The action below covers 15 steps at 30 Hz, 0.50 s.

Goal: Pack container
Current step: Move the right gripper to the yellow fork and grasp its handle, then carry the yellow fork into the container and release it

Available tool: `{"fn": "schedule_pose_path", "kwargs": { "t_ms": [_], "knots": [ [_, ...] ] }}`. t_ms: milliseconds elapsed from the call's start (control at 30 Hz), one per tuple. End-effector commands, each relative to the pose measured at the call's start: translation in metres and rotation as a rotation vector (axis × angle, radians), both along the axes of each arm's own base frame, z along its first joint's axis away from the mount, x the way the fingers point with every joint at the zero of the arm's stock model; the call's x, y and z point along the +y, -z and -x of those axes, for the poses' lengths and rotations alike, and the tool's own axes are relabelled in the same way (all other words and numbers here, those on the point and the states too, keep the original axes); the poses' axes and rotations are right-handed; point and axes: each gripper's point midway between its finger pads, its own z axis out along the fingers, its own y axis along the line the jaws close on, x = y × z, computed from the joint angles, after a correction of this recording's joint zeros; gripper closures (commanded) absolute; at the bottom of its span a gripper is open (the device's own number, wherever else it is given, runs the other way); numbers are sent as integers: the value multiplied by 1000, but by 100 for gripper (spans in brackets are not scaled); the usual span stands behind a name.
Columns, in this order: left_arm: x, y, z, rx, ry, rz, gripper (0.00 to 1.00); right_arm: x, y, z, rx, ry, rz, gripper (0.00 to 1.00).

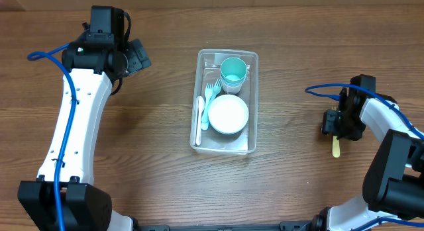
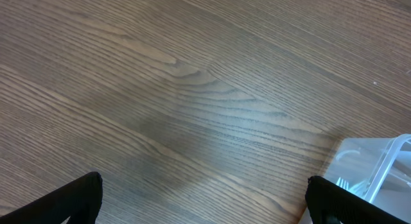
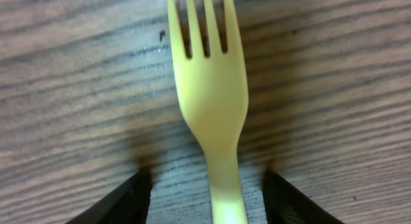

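Observation:
The clear container (image 1: 254, 142) lies at mid-table and holds a teal cup (image 1: 233, 71), a white bowl (image 1: 228, 114), a teal fork (image 1: 211, 98) and a white utensil (image 1: 198, 118). A yellow fork (image 3: 212, 102) lies flat on the wood at the far right, its handle end (image 1: 336, 147) poking out below my right gripper (image 1: 338, 125). In the right wrist view my right gripper (image 3: 207, 185) straddles the fork's neck, jaws down at the table with a gap on each side. My left gripper (image 2: 204, 198) hangs wide open over bare wood, left of the container's corner (image 2: 379, 160).
Brown wooden tabletop all round. The left arm (image 1: 79, 118) stretches along the left side, its gripper (image 1: 139, 55) at the back left. The right arm's base (image 1: 397, 171) fills the near right corner.

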Motion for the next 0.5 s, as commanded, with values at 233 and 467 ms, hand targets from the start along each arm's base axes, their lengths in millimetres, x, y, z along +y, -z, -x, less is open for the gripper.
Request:
{"fn": "schedule_pose_path", "kwargs": {
  "t_ms": [233,467],
  "knots": [
    [0,-7,-1,-20,-9,4,0,-5,-8,-5,9,0,14,86],
    [0,-7,-1,-20,-9,4,0,-1,-13,-13,-17,-1,-15,91]
  ]
}}
